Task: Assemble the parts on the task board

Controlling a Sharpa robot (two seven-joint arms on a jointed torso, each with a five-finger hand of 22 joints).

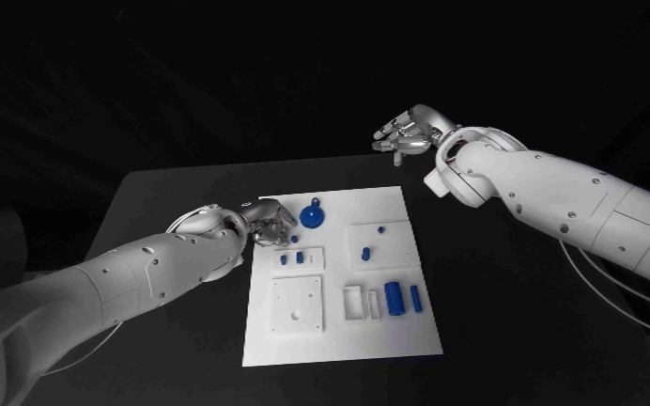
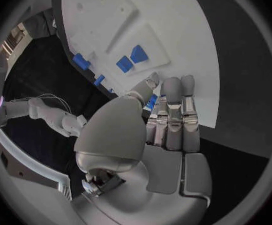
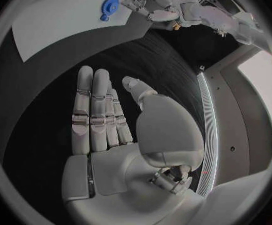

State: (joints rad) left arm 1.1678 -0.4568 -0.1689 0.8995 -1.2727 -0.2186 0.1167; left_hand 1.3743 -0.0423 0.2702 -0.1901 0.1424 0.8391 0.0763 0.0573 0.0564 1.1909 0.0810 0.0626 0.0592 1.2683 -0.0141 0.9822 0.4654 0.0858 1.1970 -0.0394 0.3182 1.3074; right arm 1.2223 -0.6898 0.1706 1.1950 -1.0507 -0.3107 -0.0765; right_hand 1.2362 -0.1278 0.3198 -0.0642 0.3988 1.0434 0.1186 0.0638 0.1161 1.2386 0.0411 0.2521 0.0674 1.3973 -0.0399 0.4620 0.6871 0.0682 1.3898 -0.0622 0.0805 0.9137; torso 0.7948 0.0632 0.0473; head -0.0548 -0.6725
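A robotics lab: 2 white robot arms (image 1: 135, 274) reach over a black table (image 1: 177, 199) (dark surroundings) holding a white task board (image 1: 339, 331).

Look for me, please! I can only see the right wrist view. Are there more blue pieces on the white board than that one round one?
Observer: Yes. In the head view a thick blue cylinder lies on the nearer half of the task board, with a thinner blue rod beside it.
Operator: What is the other hand doing up close?
Observer: The left wrist view shows the left hand with its fingers stretched over the board. A small blue bit sits by its thumb, and I cannot tell whether it is held.
Operator: And where is my hand?
Observer: In the head view the right hand is past the board's far edge, off toward its right corner.
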